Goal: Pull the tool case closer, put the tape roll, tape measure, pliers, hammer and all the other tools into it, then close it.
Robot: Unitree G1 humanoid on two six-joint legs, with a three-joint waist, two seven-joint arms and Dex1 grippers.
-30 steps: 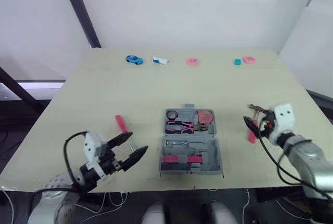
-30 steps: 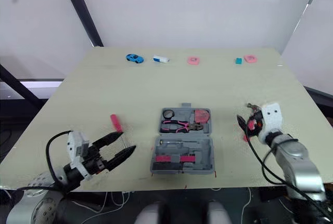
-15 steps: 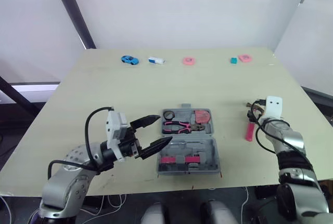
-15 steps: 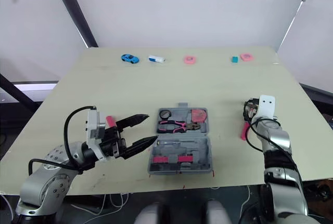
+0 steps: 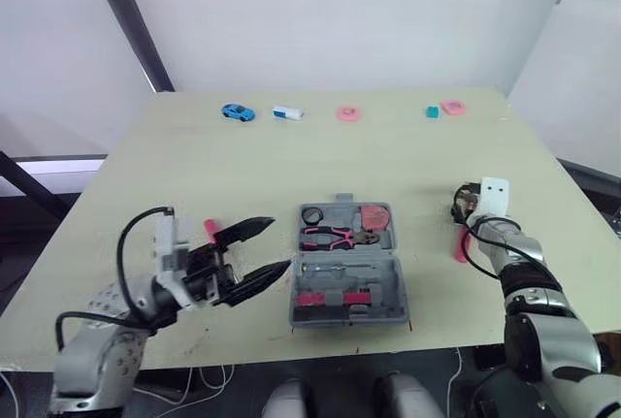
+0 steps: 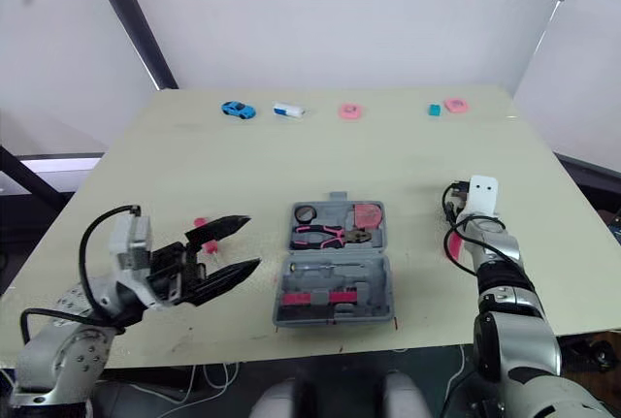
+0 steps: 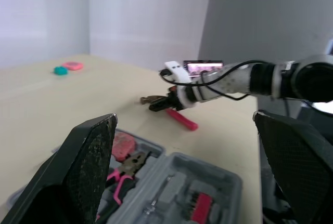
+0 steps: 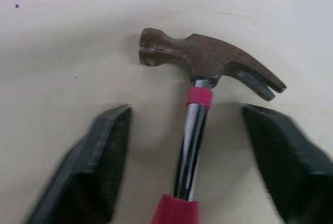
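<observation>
The grey tool case (image 5: 349, 265) lies open near the table's front edge. Its far half holds the black tape roll (image 5: 312, 215), pink-handled pliers (image 5: 335, 237) and pink tape measure (image 5: 378, 217). My left gripper (image 5: 280, 243) is open, just left of the case and apart from it. Behind that gripper a pink-handled tool (image 5: 210, 226) lies on the table. The hammer (image 8: 203, 57) lies to the right of the case, its pink handle (image 5: 463, 246) pointing toward me. My right gripper (image 8: 186, 110) is open, with one finger on each side of the shaft just below the head.
Along the far edge sit a blue toy car (image 5: 232, 112), a white and blue piece (image 5: 285, 112), a pink round piece (image 5: 346, 113), a teal block (image 5: 431, 112) and another pink piece (image 5: 453, 107). The table's right edge runs well away from the hammer.
My left gripper rose from the front left toward the case, then drew back slightly left, staying open. My right gripper turned and settled over the hammer's head end.
</observation>
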